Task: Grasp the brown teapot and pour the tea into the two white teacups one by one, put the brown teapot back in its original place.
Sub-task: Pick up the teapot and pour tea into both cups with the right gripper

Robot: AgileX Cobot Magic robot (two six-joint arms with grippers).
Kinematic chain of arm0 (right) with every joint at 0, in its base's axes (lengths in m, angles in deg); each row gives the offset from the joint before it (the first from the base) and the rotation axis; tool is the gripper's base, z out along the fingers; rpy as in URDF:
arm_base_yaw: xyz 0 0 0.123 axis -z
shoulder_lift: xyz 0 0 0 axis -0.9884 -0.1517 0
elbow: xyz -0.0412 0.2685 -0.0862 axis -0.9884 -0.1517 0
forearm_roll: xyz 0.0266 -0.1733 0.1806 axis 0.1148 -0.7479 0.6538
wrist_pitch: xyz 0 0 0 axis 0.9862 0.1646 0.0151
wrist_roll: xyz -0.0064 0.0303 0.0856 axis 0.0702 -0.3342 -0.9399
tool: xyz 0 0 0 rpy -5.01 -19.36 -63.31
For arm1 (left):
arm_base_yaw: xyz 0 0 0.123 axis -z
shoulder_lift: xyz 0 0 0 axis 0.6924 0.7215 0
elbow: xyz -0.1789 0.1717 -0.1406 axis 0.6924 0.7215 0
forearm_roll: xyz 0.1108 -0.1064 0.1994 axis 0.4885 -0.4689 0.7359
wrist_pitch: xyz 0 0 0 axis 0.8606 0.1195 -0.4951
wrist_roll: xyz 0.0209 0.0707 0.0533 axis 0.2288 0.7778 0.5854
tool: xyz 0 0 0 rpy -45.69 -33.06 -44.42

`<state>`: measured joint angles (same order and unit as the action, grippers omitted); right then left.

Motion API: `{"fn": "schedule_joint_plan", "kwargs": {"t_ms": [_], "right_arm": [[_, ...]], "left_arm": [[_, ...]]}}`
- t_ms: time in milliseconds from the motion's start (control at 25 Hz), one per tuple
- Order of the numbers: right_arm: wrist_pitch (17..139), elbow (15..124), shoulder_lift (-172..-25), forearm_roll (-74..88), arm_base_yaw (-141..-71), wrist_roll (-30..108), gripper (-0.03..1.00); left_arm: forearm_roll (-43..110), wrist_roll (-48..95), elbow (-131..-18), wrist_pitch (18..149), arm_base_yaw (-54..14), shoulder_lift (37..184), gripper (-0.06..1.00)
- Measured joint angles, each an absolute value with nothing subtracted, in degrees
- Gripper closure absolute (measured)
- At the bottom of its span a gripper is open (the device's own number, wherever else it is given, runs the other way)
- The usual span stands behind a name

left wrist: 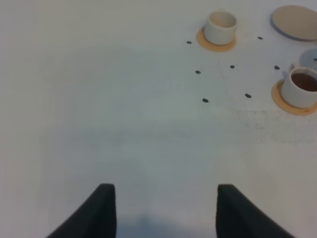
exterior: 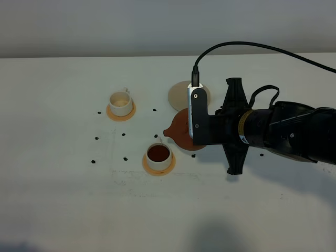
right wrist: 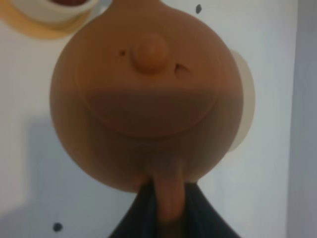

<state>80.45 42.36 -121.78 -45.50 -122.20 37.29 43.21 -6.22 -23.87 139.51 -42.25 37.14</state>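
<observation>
My right gripper [right wrist: 168,214] is shut on the loop handle of the brown teapot [exterior: 181,128], which hangs above the table with its spout pointing left. The lid knob [right wrist: 151,52] faces the wrist camera. One white teacup [exterior: 159,156] on its orange saucer, just in front of the spout, holds dark tea. The other teacup [exterior: 121,103], further back on the left, looks pale inside. The beige round coaster [exterior: 181,93] lies bare behind the teapot, partly covered by the arm. My left gripper [left wrist: 166,213] is open over bare table, left of both cups [left wrist: 220,27] [left wrist: 302,87].
The white table [exterior: 63,199] carries several small black marks [exterior: 97,138] around the cups. My right arm [exterior: 283,131] reaches in from the right, its cable arching over the back. A wall runs along the table's far edge.
</observation>
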Motion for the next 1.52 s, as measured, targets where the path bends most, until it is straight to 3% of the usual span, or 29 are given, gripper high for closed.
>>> {"fn": "schedule_joint_plan", "kwargs": {"t_ms": [360,920,1520], "right_arm": [[80.50,42.36,-121.78,-40.23,-122.20,29.65,0.88],[87.70,45.03,-120.12,-13.02,-121.53,24.08,0.88],[87.08,45.03,-126.83,-11.23,-119.86,16.98,0.88]], "left_arm": [[43.21,-6.22,-23.87,139.51,-42.25,37.14,0.47],[43.21,-6.22,-23.87,139.51,-42.25,37.14,0.47],[43.21,-6.22,-23.87,139.51,-42.25,37.14,0.47]]}}
